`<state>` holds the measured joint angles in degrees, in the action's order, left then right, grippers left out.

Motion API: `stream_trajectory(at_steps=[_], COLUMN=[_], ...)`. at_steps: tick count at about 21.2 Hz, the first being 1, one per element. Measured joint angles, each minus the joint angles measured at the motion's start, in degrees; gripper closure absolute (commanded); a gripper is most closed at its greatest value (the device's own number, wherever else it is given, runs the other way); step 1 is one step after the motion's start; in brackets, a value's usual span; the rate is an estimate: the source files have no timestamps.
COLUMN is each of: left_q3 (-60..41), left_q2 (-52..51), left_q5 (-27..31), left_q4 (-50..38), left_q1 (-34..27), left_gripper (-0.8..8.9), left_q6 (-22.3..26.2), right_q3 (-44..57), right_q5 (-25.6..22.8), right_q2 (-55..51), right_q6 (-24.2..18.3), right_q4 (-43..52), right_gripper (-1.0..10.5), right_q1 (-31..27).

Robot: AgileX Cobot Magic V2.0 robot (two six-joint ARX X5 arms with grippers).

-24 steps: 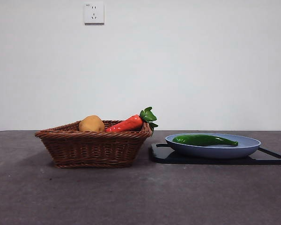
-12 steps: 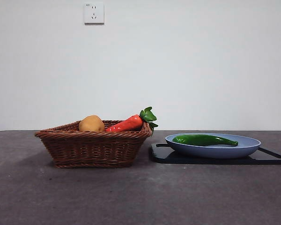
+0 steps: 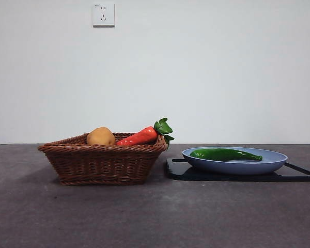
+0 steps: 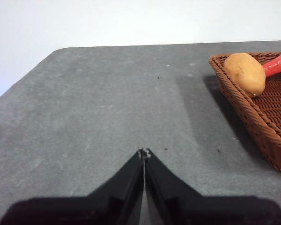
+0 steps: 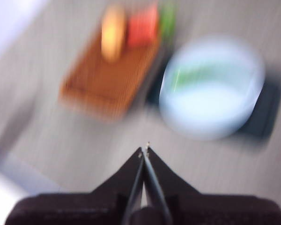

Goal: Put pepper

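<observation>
The glossy dark-green pepper (image 3: pixel 225 154) lies on a pale blue plate (image 3: pixel 273 161), which rests on a black board (image 3: pixel 181 170) right of the basket. Seen blurred from high above in the right wrist view, the pepper (image 5: pixel 201 74) is a green streak on the plate (image 5: pixel 210 105). My right gripper (image 5: pixel 144 149) hangs shut well above the table, short of the plate. Off to the basket's far side, my left gripper (image 4: pixel 144 152) is shut and empty over bare table. Neither arm shows in the front view.
A brown wicker basket (image 3: pixel 103 163) stands left of the plate, holding a tan potato (image 3: pixel 101 136) and a red-orange vegetable with a leafy green top (image 3: pixel 144 134). The basket (image 4: pixel 262 117) lies beside the left gripper. The table's corner edge (image 4: pixel 56 50) is beyond it.
</observation>
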<state>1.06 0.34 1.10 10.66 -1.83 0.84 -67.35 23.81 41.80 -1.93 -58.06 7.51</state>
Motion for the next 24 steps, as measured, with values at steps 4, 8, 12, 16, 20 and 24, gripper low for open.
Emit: stream_trajectory(at_steps=[4, 8, 12, 16, 20, 24], left_q3=[0.00, 0.00, 0.00, 0.00, 0.00, 0.00], left_q2=[0.00, 0.00, 0.00, 0.00, 0.00, 0.00], left_q5=[0.00, 0.00, 0.00, 0.00, 0.00, 0.00], left_q4=[0.00, 0.00, 0.00, 0.00, 0.00, 0.00], left_q1=[0.00, 0.00, 0.00, 0.00, 0.00, 0.00], left_gripper=[8.05, 8.05, 8.05, 8.05, 8.05, 8.05], left_q6=[0.00, 0.00, 0.00, 0.00, 0.00, -0.02], right_q3=[16.33, 37.40, 48.30, 56.28, 62.10, 65.64], right_q5=[-1.31, -10.56, -15.37, -18.05, -18.08, -18.05], right_q2=[-12.61, -23.52, -30.01, -34.14, -37.66, -40.06], right_q6=[2.69, 4.17, 5.77, 6.91, 7.32, 8.15], right_q4=[20.70, 38.27, 47.60, 52.22, 52.35, 52.59], right_gripper=[9.4, 9.4, 9.4, 9.4, 9.4, 9.4], right_q1=[-2.38, -2.99, -3.02, -3.04, -3.02, -3.02])
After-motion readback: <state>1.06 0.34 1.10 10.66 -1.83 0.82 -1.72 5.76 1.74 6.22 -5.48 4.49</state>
